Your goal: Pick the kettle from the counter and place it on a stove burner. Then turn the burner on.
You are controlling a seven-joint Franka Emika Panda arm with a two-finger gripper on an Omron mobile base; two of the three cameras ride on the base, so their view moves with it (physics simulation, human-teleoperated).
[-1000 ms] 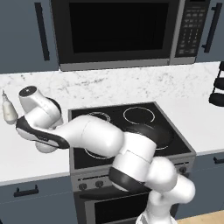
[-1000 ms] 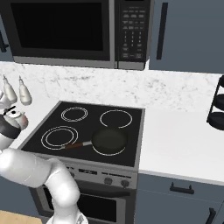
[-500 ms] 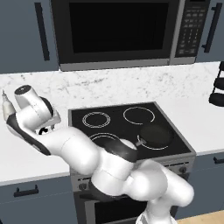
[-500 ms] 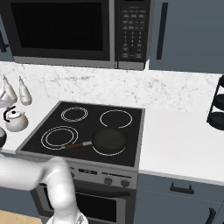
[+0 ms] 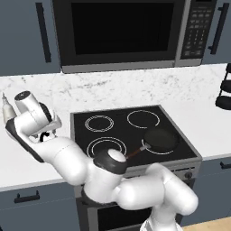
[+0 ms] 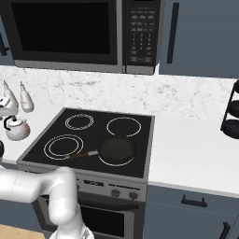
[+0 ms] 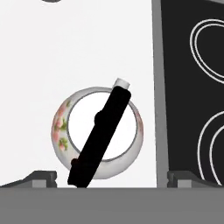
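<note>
kettle upright on counter, seemingly floral

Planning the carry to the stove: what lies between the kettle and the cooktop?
In the hand view, only a bare strip of white counter separates the kettle from the grey edge of the cooktop. The right base view agrees.

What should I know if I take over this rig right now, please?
Gripper: open, jaws wide apart, hovering above the small squat white kettle with floral marks and black arched handle, not touching it.
Kettle: upright on the white marbled stone counter, left of the black glass cooktop, near two pale slim-necked bottles.
Large double-ring burner: bare; a dark frying pan sits on the burner beside it.
Done: approach over the kettle.
Left: grasp handle, lift, set kettle on burner, switch burner on.
</note>
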